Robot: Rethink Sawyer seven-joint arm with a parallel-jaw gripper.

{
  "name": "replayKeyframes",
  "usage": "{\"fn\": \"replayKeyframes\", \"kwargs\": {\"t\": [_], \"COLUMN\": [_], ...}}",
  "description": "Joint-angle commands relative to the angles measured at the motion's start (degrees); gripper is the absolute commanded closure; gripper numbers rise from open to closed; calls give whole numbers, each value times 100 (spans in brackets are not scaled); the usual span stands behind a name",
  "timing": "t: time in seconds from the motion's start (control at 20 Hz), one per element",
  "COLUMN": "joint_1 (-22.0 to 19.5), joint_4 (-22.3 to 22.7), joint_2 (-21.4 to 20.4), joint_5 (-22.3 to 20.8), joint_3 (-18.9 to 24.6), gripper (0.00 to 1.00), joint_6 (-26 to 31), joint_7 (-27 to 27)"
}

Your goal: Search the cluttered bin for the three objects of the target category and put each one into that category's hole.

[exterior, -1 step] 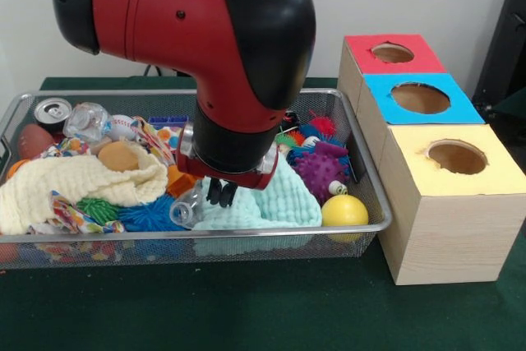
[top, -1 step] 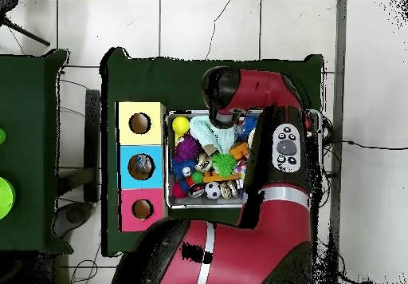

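The black claw (exterior, -1 step: 222,193), fingers nearly together and holding nothing, hangs just above the mint-green cloth (exterior, -1 step: 283,199) in the wire-mesh bin (exterior, -1 step: 374,178).

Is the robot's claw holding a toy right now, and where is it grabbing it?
It cannot be told. The black gripper hangs low over the pale green cloth, beside a clear plastic bottle, but its tips hide any hold.

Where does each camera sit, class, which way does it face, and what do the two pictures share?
Front view: low across the table, facing the wire bin and three holed boxes; the red arm descends, end effector over the mint cloth.
Overhead view: above, looking straight down; the arm covers much of the bin.
Shared: bin, yellow ball, yellow box, blue box, red box.
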Motion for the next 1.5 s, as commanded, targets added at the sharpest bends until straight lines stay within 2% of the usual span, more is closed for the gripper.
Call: {"fn": "replayKeyframes", "kwargs": {"t": [0.05, 0.6, 0.8, 1.1, 1.5], "joint_1": [-18, -205, -265, -433, -476], "joint_4": [286, 221, 22, 423, 552], "joint_2": [-115, 5, 108, -59, -96], "joint_5": [-328, -425, -481, -488, -665], "joint_3": [284, 365, 433, 553, 432], "gripper": [100, 100, 100, 100, 100], "joint_6": [183, 100, 110, -282, -133], "joint_7": [-871, -1166, -1402, -1632, -1734]}}
